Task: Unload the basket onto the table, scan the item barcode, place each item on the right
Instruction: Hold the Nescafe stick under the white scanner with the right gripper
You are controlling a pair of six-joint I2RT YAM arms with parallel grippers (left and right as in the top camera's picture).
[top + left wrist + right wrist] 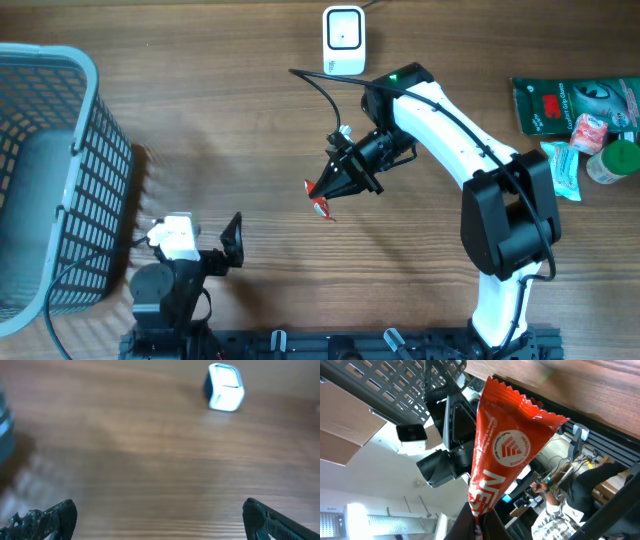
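Right end effector [338, 180] shut on one crimped end of a red wrapper [321, 198], over the middle of the counter [250, 110], apparently clear of the wood. Wrapper long axis from the pinch out toward near-right: free end aimed back at the robot's side, away from the scanner [343, 38]. Scanner at the far edge, well apart, almost straight beyond the right end effector and on the opposite side from the wrapper's free end. Logo face filling the right wrist view, serrated free end uppermost; no barcode seen on that face, so probably on the hidden one, though impossible to tell. Left end effector [204, 244] spread wide and empty, on the move near the basket [60, 90], well apart from wrapper and scanner alike; scanner only distant and blurred in the left wrist view. Right arm clearly nearer and the one carrying, so no call for the left. Judged next need: turn the wrist to lead with the wrapper instead of trailing it, square a flat face to the scanner window, then close the gap. Possible trouble: floppy film sagging, wrong face presented, glare off the foil.
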